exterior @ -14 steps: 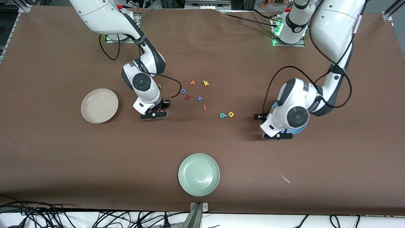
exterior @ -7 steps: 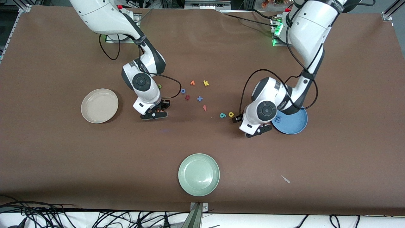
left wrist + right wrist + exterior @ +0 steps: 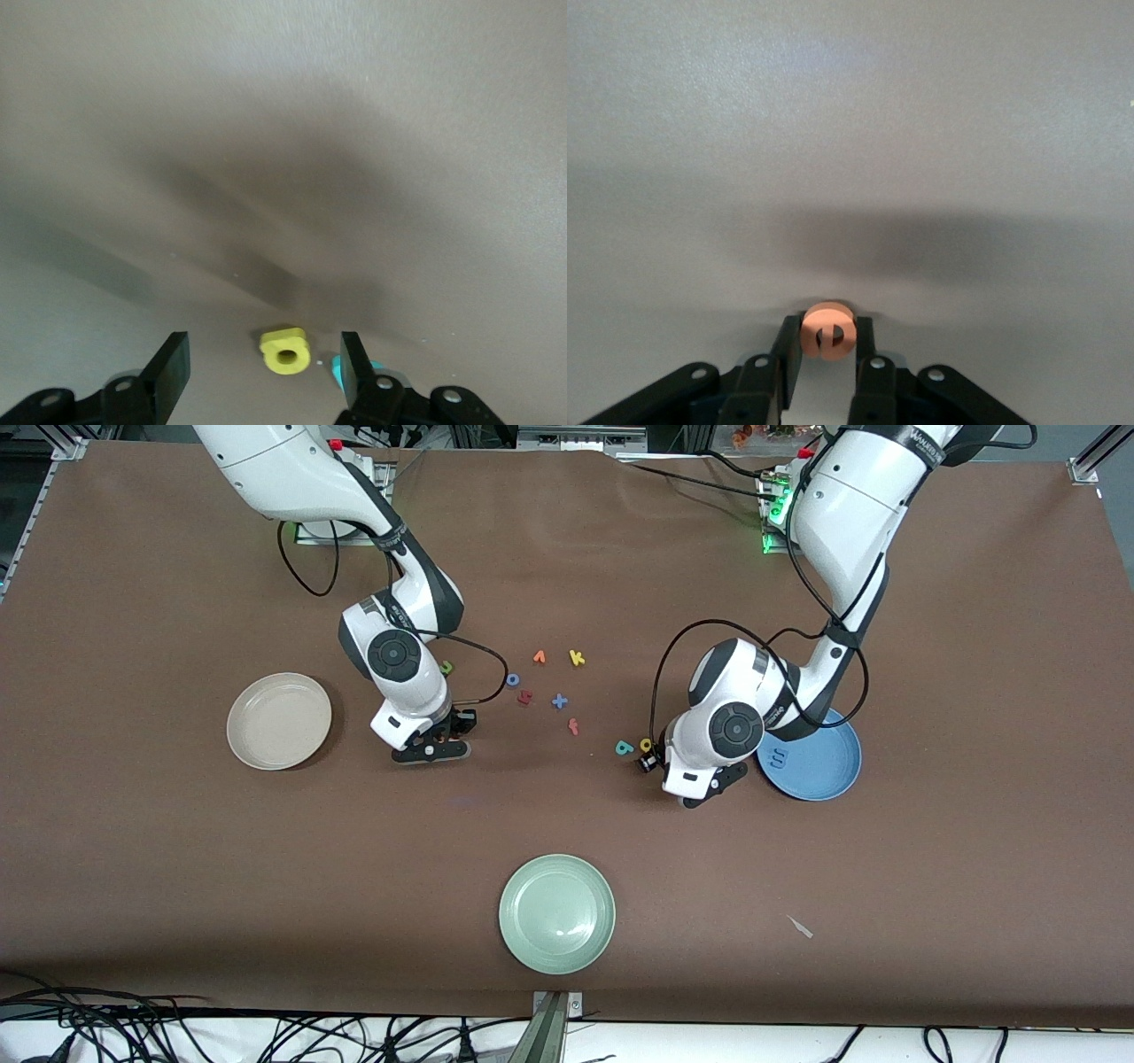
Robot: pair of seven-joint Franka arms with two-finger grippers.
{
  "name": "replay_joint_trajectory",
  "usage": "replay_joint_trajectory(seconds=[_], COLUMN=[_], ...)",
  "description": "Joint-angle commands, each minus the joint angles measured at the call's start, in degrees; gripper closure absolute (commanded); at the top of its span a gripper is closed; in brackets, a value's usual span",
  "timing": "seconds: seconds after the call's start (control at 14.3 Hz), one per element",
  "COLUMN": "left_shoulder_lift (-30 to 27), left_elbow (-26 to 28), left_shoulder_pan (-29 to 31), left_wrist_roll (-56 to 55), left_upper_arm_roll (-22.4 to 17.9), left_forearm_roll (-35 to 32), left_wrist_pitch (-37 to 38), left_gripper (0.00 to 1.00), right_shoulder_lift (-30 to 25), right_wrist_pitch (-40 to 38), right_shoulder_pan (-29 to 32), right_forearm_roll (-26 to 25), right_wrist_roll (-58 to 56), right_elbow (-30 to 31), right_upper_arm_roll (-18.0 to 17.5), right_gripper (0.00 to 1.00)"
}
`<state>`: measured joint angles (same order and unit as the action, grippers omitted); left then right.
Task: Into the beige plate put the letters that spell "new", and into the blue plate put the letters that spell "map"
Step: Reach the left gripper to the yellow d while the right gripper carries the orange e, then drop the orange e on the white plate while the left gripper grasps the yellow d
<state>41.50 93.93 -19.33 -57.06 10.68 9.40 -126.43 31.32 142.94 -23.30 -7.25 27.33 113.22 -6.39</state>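
There are three plates: one beige plate, one blue plate and one green plate.

There are eleven foam letters:
- Three are blue: a blue o, a blue x and a blue m.
- Two are yellow: a yellow k and a yellow p.
- Two are orange: an orange v and an orange e.
- There is one each of the rest: a green n, a teal a, a red w and a red-orange f.

There is one pale scrap.
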Motion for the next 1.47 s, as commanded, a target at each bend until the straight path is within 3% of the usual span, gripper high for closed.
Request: replay_joint_trajectory(seconds=[0.0,0.42,0.91,1.19,1.4], left_shoulder_lift=[0.51,0.33,-0.37,-0.37,-0.37], left_elbow=[1.51,3.54,4.94,4.86,4.86], left_shoulder_pan=[-1.32,-1.24,-1.41,-1.41,-1.41], left_wrist_roll=[-2.17,-2.09,-2.35,-2.52,-2.61], left_upper_arm_roll=[-0.39,-0.39,-0.30,-0.30,0.31], left_forearm_roll=[1.50,1.14,1.23,1.49,1.49], left_wrist_pitch=[-3.46,-4.70,-4.53,-4.53,-4.53], left_gripper=[0.26,0.29,0.30,0.31,0.34], right_shoulder_lift=[0.14,-7.05,-18.22,-19.37,-19.11], right_wrist_pitch=[-2.57,-12.68,-8.40,-6.10,-2.94], right_shoulder_pan=[0.19,0.62,0.62,0.62,0.62], right_forearm_roll=[-0.49,-0.58,-0.58,-0.58,-0.58], right_wrist_roll=[-0.17,-10.61,-28.00,-36.71,-38.93], right_elbow=[-1.77,0.76,14.91,18.09,20.63], right_upper_arm_roll=[-0.12,3.92,13.49,20.17,22.55], right_gripper=[0.78,0.78,0.77,0.75,0.70])
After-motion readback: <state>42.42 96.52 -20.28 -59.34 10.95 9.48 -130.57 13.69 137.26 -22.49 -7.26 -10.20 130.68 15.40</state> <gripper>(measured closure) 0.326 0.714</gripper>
